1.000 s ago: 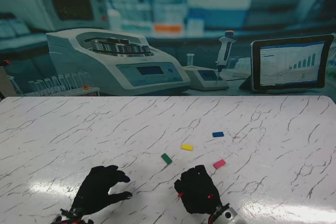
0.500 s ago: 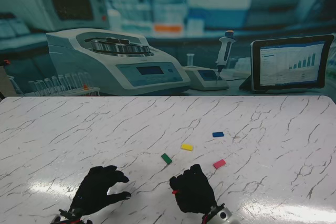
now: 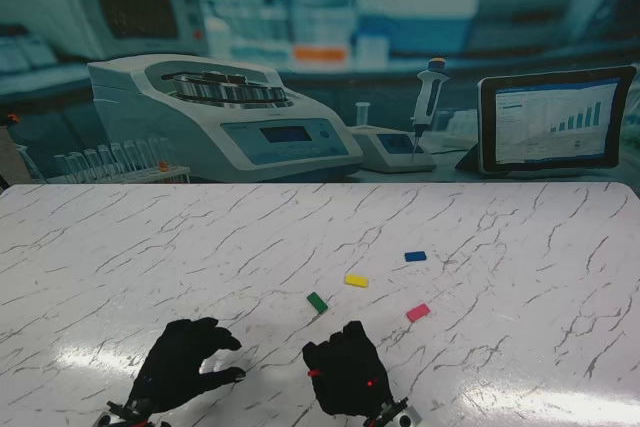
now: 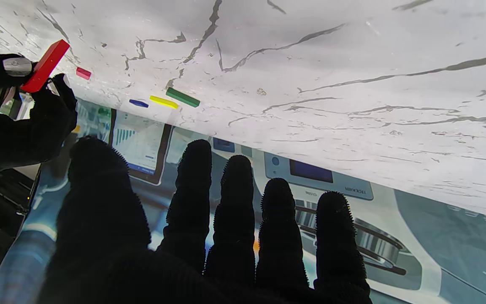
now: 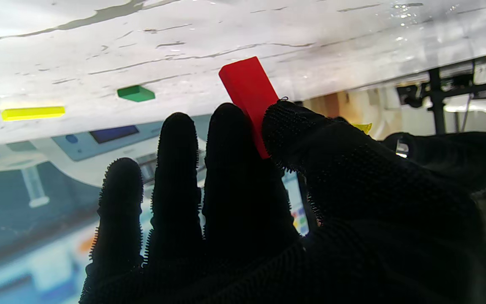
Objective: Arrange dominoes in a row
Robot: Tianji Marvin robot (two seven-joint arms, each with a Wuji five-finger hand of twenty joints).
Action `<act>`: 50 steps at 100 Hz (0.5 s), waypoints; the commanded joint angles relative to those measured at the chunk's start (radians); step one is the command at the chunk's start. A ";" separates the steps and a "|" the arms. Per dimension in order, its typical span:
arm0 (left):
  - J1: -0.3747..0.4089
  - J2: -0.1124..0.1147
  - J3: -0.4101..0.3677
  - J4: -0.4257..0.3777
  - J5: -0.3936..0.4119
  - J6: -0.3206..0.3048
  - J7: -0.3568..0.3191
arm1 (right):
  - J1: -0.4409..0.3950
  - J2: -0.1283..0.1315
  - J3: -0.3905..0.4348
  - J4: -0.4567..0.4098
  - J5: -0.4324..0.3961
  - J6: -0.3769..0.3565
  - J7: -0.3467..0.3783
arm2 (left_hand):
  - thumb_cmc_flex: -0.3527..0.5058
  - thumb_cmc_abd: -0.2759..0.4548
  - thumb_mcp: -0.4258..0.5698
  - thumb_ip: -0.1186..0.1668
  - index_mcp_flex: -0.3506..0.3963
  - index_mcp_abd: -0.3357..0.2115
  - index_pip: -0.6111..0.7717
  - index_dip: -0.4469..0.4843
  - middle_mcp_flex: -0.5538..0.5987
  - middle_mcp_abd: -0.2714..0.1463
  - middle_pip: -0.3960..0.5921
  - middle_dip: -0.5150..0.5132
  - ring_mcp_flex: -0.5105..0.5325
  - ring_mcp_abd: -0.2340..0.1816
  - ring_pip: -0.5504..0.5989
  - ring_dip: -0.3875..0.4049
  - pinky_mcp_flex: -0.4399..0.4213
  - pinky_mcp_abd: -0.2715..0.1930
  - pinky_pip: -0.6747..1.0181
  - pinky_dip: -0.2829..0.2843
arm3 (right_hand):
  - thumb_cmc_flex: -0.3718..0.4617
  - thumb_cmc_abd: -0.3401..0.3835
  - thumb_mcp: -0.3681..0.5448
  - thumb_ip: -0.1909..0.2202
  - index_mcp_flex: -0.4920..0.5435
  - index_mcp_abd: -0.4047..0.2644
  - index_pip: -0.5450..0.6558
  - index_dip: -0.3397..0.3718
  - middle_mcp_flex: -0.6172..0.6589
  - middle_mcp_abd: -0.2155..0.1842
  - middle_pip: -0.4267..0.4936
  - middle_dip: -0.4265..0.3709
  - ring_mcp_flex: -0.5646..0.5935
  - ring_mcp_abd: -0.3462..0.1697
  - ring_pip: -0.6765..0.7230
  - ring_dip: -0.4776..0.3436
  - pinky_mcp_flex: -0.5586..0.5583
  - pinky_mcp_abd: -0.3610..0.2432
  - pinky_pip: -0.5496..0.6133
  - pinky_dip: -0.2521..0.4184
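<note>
My right hand (image 3: 345, 379) is shut on a red domino (image 5: 249, 90), pinched between thumb and forefinger above the table; the left wrist view also shows that red domino (image 4: 45, 65). On the marble table lie a green domino (image 3: 317, 301), a yellow domino (image 3: 356, 280), a blue domino (image 3: 415, 256) and a pink-red domino (image 3: 418, 312), all farther from me than the hands. My left hand (image 3: 180, 364) hovers open to the left of the right hand, fingers spread, holding nothing. The green domino (image 5: 136, 93) and the yellow domino (image 5: 33, 112) show ahead of my right fingers.
A printed backdrop behind the far table edge shows lab equipment: a centrifuge (image 3: 215, 117), a small balance with a pipette (image 3: 430, 97) and a tablet (image 3: 555, 119). The marble table (image 3: 520, 247) stretches wide to both sides.
My right hand has moved left and nearer to me with the red domino in it. The left hand has barely shifted. The dominoes on the table have not moved.
</note>
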 commanded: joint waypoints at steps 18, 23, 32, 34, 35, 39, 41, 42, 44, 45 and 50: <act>0.012 -0.006 -0.002 -0.002 -0.008 -0.019 -0.011 | 0.007 -0.022 -0.027 0.011 0.037 0.013 0.013 | 0.009 0.014 0.011 -0.004 0.000 -0.010 0.008 0.012 0.010 -0.012 0.010 0.014 0.008 -0.013 0.001 0.012 -0.005 0.019 0.022 0.014 | 0.013 0.015 0.020 0.017 -0.034 0.024 0.063 -0.028 0.022 -0.029 0.007 -0.025 0.009 -0.022 -0.014 -0.017 -0.011 -0.011 0.029 -0.011; 0.013 -0.006 -0.003 -0.002 -0.010 -0.019 -0.012 | 0.009 -0.025 -0.030 0.018 0.047 0.013 0.014 | 0.010 0.014 0.011 -0.004 0.001 -0.010 0.008 0.012 0.010 -0.011 0.010 0.014 0.009 -0.013 0.001 0.012 -0.005 0.019 0.022 0.014 | 0.020 0.019 0.012 0.007 -0.035 0.026 0.063 -0.032 0.020 -0.027 0.004 -0.029 0.007 -0.021 -0.015 -0.018 -0.014 -0.011 0.028 -0.012; 0.014 -0.007 -0.003 -0.001 -0.012 -0.018 -0.013 | 0.013 -0.031 -0.033 0.035 0.067 0.011 0.011 | 0.009 0.014 0.010 -0.004 0.001 -0.010 0.008 0.012 0.011 -0.012 0.010 0.014 0.009 -0.014 0.001 0.012 -0.005 0.021 0.023 0.014 | 0.035 0.023 -0.009 -0.020 -0.036 0.034 0.058 -0.043 0.017 -0.012 -0.002 -0.037 -0.002 -0.016 -0.012 -0.017 -0.022 -0.014 0.027 -0.014; 0.015 -0.007 -0.003 -0.001 -0.012 -0.018 -0.013 | 0.014 -0.032 -0.034 0.038 0.070 0.011 0.009 | 0.009 0.014 0.010 -0.004 0.001 -0.010 0.008 0.012 0.010 -0.011 0.010 0.014 0.008 -0.014 0.001 0.012 -0.005 0.020 0.023 0.014 | 0.036 0.024 -0.010 -0.022 -0.036 0.034 0.058 -0.043 0.017 -0.010 -0.003 -0.038 -0.004 -0.016 -0.011 -0.017 -0.023 -0.014 0.027 -0.014; 0.015 -0.007 -0.003 -0.001 -0.013 -0.018 -0.013 | 0.015 -0.033 -0.034 0.040 0.072 0.011 0.008 | 0.008 0.014 0.010 -0.004 0.000 -0.010 0.008 0.012 0.010 -0.012 0.010 0.014 0.008 -0.014 0.001 0.012 -0.005 0.020 0.023 0.014 | 0.037 0.024 -0.011 -0.023 -0.036 0.034 0.058 -0.043 0.016 -0.010 -0.003 -0.038 -0.004 -0.016 -0.011 -0.017 -0.023 -0.014 0.027 -0.014; 0.015 -0.007 -0.004 -0.001 -0.014 -0.018 -0.014 | 0.017 -0.035 -0.036 0.047 0.077 0.012 0.005 | 0.009 0.014 0.010 -0.004 0.001 -0.010 0.008 0.012 0.011 -0.013 0.011 0.014 0.009 -0.014 0.001 0.012 -0.005 0.020 0.023 0.014 | 0.040 0.027 -0.016 -0.031 -0.036 0.034 0.056 -0.045 0.016 -0.008 -0.004 -0.039 -0.005 -0.015 -0.010 -0.016 -0.024 -0.014 0.028 -0.014; 0.015 -0.007 -0.004 -0.001 -0.015 -0.018 -0.015 | 0.017 -0.036 -0.036 0.050 0.080 0.013 0.002 | 0.009 0.014 0.010 -0.004 0.001 -0.010 0.008 0.012 0.011 -0.012 0.010 0.014 0.008 -0.013 0.001 0.012 -0.005 0.020 0.023 0.014 | 0.043 0.028 -0.018 -0.033 -0.037 0.034 0.055 -0.046 0.016 -0.008 -0.005 -0.039 -0.006 -0.015 -0.010 -0.016 -0.025 -0.014 0.028 -0.014; 0.015 -0.007 -0.004 -0.001 -0.015 -0.018 -0.015 | 0.017 -0.037 -0.037 0.052 0.082 0.013 0.001 | 0.008 0.015 0.010 -0.004 0.000 -0.011 0.008 0.012 0.010 -0.014 0.010 0.014 0.008 -0.015 0.001 0.012 -0.005 0.020 0.023 0.014 | 0.043 0.029 -0.019 -0.034 -0.037 0.034 0.055 -0.047 0.015 -0.008 -0.006 -0.039 -0.006 -0.015 -0.010 -0.016 -0.025 -0.013 0.028 -0.014; 0.015 -0.007 -0.004 -0.001 -0.016 -0.018 -0.015 | 0.018 -0.038 -0.038 0.056 0.085 0.013 -0.003 | 0.009 0.015 0.010 -0.004 0.000 -0.011 0.008 0.012 0.010 -0.013 0.010 0.014 0.008 -0.015 0.001 0.012 -0.005 0.020 0.023 0.014 | 0.045 0.030 -0.018 -0.035 -0.038 0.034 0.054 -0.048 0.015 -0.008 -0.006 -0.040 -0.008 -0.015 -0.011 -0.017 -0.026 -0.013 0.028 -0.015; 0.015 -0.007 -0.004 -0.001 -0.016 -0.018 -0.015 | 0.018 -0.039 -0.038 0.058 0.087 0.013 -0.005 | 0.009 0.015 0.010 -0.004 0.000 -0.011 0.008 0.012 0.010 -0.013 0.010 0.014 0.008 -0.015 0.001 0.012 -0.005 0.020 0.023 0.014 | 0.045 0.031 -0.019 -0.036 -0.038 0.034 0.053 -0.048 0.015 -0.008 -0.006 -0.040 -0.009 -0.015 -0.011 -0.017 -0.027 -0.013 0.028 -0.015; 0.015 -0.007 -0.003 -0.001 -0.018 -0.018 -0.016 | 0.020 -0.043 -0.040 0.067 0.096 0.013 -0.014 | 0.008 0.015 0.010 -0.004 0.001 -0.010 0.008 0.012 0.010 -0.013 0.010 0.014 0.008 -0.014 0.001 0.012 -0.005 0.019 0.023 0.014 | 0.047 0.032 -0.025 -0.042 -0.037 0.034 0.052 -0.050 0.013 -0.006 -0.009 -0.041 -0.011 -0.013 -0.012 -0.017 -0.029 -0.012 0.027 -0.015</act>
